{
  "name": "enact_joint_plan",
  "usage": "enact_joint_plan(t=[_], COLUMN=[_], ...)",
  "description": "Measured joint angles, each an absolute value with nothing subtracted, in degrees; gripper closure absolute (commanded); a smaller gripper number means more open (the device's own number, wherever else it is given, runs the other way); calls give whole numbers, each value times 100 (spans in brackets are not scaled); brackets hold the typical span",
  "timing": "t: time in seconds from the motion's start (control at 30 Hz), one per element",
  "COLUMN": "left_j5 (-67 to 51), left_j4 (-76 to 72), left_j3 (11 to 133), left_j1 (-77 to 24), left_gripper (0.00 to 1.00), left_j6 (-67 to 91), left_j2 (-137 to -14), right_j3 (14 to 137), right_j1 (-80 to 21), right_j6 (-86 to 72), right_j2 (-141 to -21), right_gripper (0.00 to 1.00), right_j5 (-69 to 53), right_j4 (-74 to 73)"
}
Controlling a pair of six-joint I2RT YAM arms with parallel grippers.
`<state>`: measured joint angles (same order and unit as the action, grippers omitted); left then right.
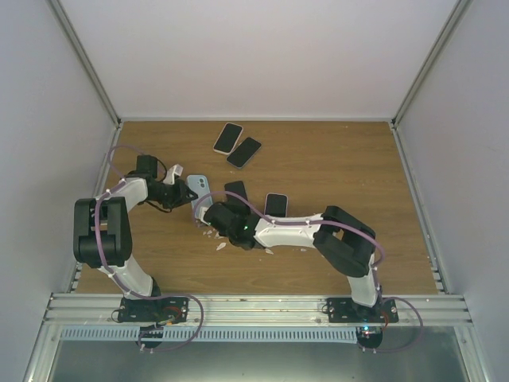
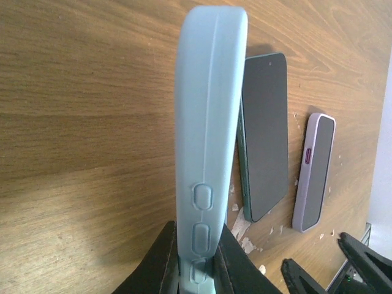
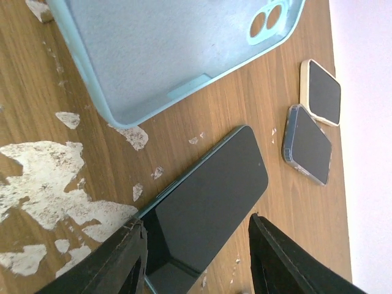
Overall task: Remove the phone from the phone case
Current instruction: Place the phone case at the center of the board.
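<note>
On the worktop (image 1: 342, 159), left of centre, the left claw (image 2: 196, 260) was clamped tight on 1 long side of the pale blue phone case (image 2: 208, 104), holding it up on its long edge. Its hollow inside faced the right claw (image 3: 199, 254), whose 2 fingers stood apart, gripping nothing, above the bare dark phone (image 3: 211, 190), which lay flat just beside the case. A lavender-cased phone (image 2: 313, 171) lay near.

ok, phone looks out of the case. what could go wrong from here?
1. The right gripper straddles the freed phone lying flat; pulling away could catch and drag it.
2. The left gripper pinches the empty blue case on edge by one long side, beside that phone; releasing may tip it onto the screen.
</note>
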<state>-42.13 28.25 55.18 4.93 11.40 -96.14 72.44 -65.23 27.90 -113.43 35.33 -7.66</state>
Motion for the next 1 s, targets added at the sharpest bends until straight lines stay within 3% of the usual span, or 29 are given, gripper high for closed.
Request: enact_joint_plan(t=[0.17,0.6,1.0], left_j5=[-4303,-4764,-5083], left_j4=[2805,3114,3474], left_j3=[5441,5443,5778], left_j1=[493,493,493], left_gripper=[100,100,100], left_j6=[1138,683,255], left_j2=[-9616,-9843,-10676], right_j3=[7244,7094,6672], right_j1=[-6405,-5439,-4239], right_j6=[2620,2255,2018], right_j2=[-10980,-9483,-8552], right_gripper=[53,12,0], right_j5=[3188,2117,1022], right_j4=[-1000,-1400,-1643])
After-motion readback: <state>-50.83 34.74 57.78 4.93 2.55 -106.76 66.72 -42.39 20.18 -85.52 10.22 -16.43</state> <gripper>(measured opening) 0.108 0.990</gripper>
